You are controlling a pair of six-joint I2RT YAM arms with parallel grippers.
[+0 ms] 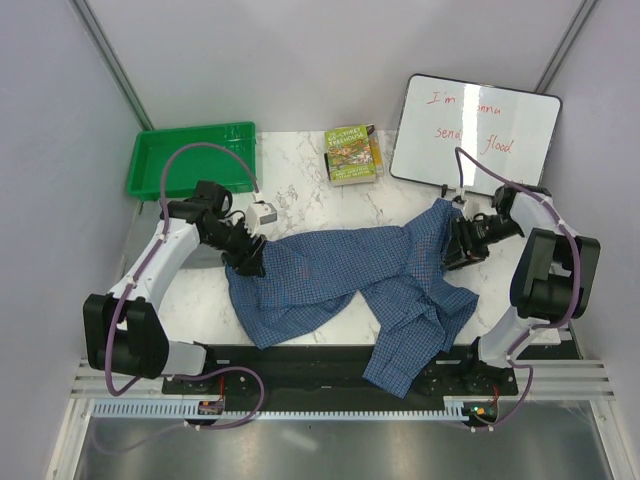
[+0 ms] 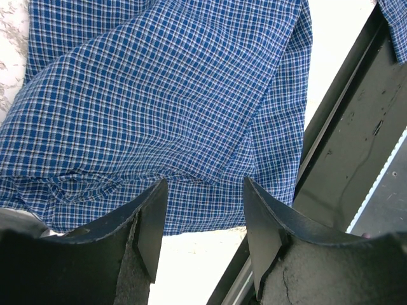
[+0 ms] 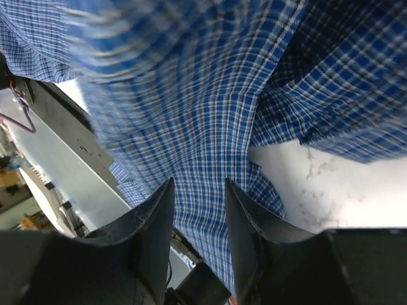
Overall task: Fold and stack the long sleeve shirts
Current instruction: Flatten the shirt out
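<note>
blue checked cloth shirt (image 1: 320, 280) spread at white marbled worktop's (image 1: 300, 190) near edge | left gripper (image 2: 205, 183) parted, nothing held | right gripper (image 3: 199, 182) parted at shirt, grip unclear

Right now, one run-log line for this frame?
stage: blue shirt unfolded, spread on table | left gripper: open, at shirt | right gripper: jaws apart at shirt, grip unclear

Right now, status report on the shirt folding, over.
Left gripper open at edge of blue shirt. Right gripper parted over cloth, grip unclear. Shirt unfolded, one end off near edge. Book, tray apart from it.
</note>
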